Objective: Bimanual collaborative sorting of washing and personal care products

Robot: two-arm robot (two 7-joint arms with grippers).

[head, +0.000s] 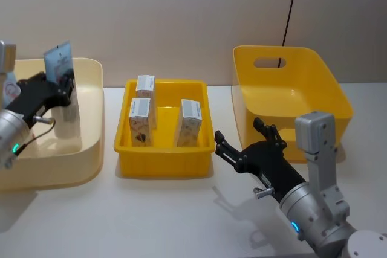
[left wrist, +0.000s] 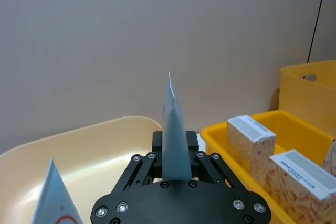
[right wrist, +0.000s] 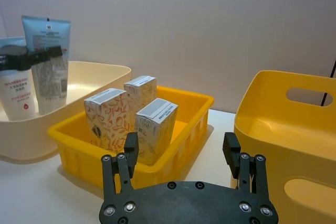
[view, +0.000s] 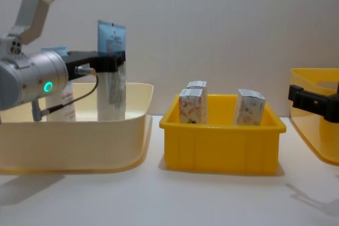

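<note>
My left gripper (head: pixel 63 86) is shut on a tall pale blue-grey tube (head: pixel 60 64), held upright over the right part of the cream bin (head: pixel 91 149). In the chest view the tube (view: pixel 111 78) reaches down inside the bin's wall; whether it touches the floor is hidden. A second tube (right wrist: pixel 16 87) with a red round mark stands beside it in the same bin. Three white cartons with orange-red patterns (head: pixel 140 122) stand in the small yellow bin (head: pixel 163 164). My right gripper (head: pixel 237 129) is open and empty, low over the table to the right of that bin's front corner.
A tall yellow bin with a handle slot (head: pixel 338 101) stands at the right, just behind my right arm. A plain wall closes off the back, with a black cable (head: pixel 291 4) hanging down it. Bare white table lies in front of the bins.
</note>
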